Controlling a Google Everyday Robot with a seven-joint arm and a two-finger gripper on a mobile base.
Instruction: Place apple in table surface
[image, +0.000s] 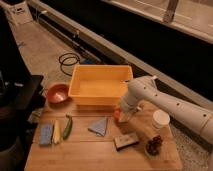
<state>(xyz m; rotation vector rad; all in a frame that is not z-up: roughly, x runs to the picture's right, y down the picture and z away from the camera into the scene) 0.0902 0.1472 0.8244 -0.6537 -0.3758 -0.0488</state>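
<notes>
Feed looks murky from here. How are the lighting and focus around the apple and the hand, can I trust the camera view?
Camera view: dim, warm light, dark background. The whole frame is soft, so edges smear. The apple shows only as an orange patch at the hand, just in front of the yellow bin, low over the table surface. The arm's shadow darkens that spot. No strong glare.

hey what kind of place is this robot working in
Probably a lab or test space, not a home. A light wooden slatted table stands on a speckled floor with a coiled black cable. The white arm's gripper is low beside the small orange-red apple.
</notes>
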